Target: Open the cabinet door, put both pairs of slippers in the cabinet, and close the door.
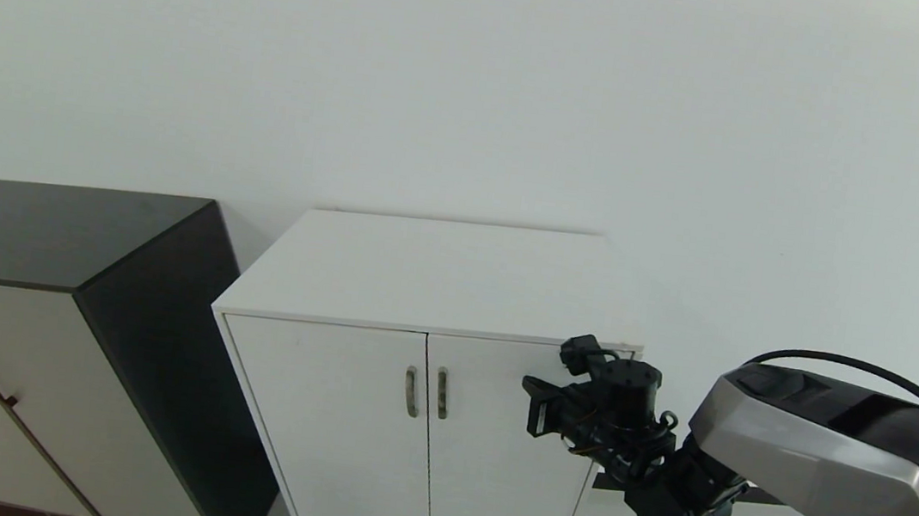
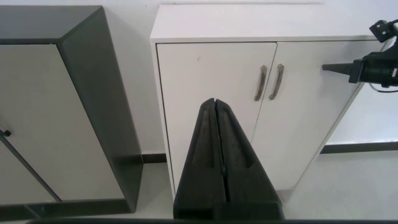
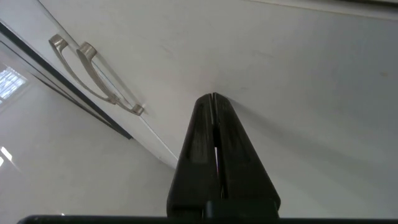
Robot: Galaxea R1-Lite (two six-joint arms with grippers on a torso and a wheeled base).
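Observation:
The white cabinet (image 1: 431,276) stands against the wall with both doors shut. Its two metal handles (image 1: 410,391) (image 1: 442,392) sit side by side at the middle seam. My right gripper (image 1: 533,405) is shut and empty, level with the handles and to their right, in front of the right door (image 1: 499,479). In the right wrist view its tips (image 3: 213,99) are right at the door face, with the handles (image 3: 93,71) off to one side; contact is unclear. My left gripper (image 2: 214,102) is shut and empty, held back from the cabinet and pointing at the left door (image 2: 211,68).
A dark grey cabinet (image 1: 55,238) with pale doors stands close to the left of the white one, with a narrow gap between them. A white wall runs behind both. Light floor shows to the right of the white cabinet (image 2: 367,180).

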